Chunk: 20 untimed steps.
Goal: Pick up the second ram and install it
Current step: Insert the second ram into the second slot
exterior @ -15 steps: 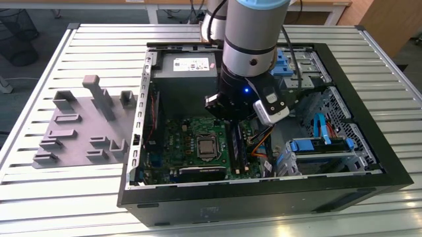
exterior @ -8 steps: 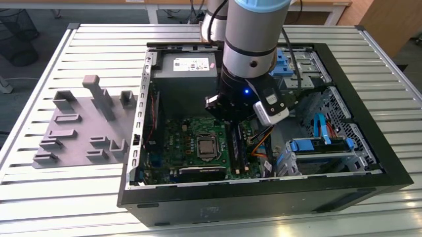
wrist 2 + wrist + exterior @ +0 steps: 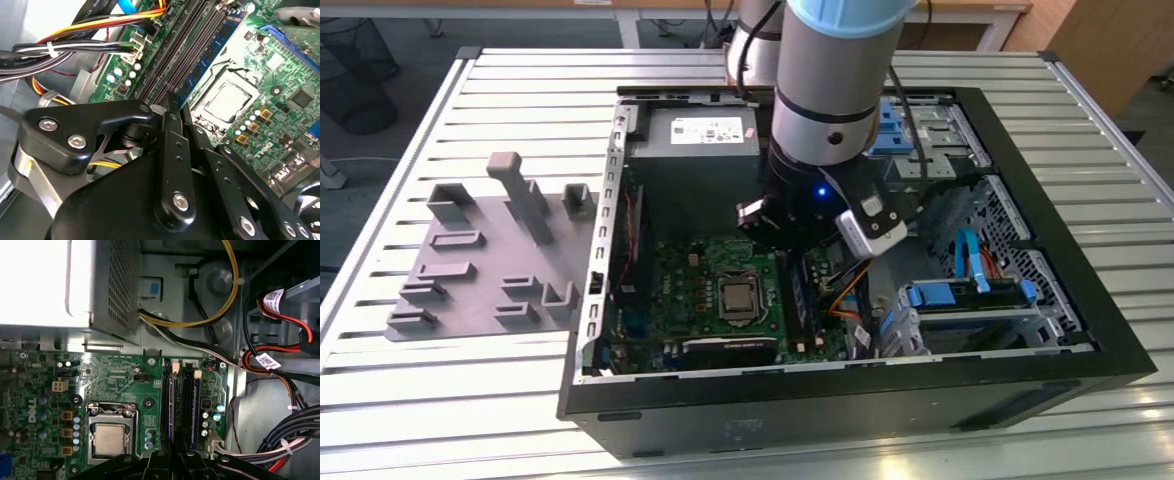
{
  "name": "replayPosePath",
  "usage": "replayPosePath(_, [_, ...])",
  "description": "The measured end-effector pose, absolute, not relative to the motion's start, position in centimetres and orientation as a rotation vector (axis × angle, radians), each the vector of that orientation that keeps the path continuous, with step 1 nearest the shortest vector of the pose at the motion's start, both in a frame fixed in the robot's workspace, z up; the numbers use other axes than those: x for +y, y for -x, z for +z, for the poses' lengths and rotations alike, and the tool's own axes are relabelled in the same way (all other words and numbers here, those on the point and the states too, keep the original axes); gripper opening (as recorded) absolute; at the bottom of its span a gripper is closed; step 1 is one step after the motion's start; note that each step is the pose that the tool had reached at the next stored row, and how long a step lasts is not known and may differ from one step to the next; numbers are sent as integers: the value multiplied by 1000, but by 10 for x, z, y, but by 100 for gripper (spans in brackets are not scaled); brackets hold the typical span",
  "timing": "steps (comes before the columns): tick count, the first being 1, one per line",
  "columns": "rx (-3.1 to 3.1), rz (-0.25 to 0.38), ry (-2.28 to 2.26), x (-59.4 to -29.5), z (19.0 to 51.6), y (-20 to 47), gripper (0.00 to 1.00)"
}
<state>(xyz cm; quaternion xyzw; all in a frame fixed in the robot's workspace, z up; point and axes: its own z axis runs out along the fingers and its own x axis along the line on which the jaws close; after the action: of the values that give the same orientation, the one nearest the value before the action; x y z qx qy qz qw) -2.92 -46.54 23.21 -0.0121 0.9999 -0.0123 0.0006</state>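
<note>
Gripper (image 3: 172, 107) hovers low over the motherboard (image 3: 670, 290), jaws closed on a ram stick. The second ram (image 3: 196, 410) sits in its slot beside the first stick (image 3: 170, 407). Press evenly along its edge so both ends seat.

Case (image 3: 1067, 330): lying open on the slatted table (image 3: 440, 400).
Tray (image 3: 487, 265): sitting on the table, just beside the case, toward the exterior view's left.
Motherboard (image 3: 680, 300): lying flat inside the case.
Processor socket (image 3: 110, 437): sitting on the motherboard, beside the memory slots (image 3: 182, 405).
Gripper (image 3: 787, 235): hanging inside the case, over the memory slots.
Cable bundle (image 3: 285, 450): running beside the motherboard's edge.
</note>
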Motion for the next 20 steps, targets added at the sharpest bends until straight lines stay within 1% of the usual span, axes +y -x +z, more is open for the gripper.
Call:
replayPosePath(8, [3141, -39, 38, -466, 218, 28, 14])
replayPosePath(20, [3142, -39, 38, -471, 217, 28, 14])
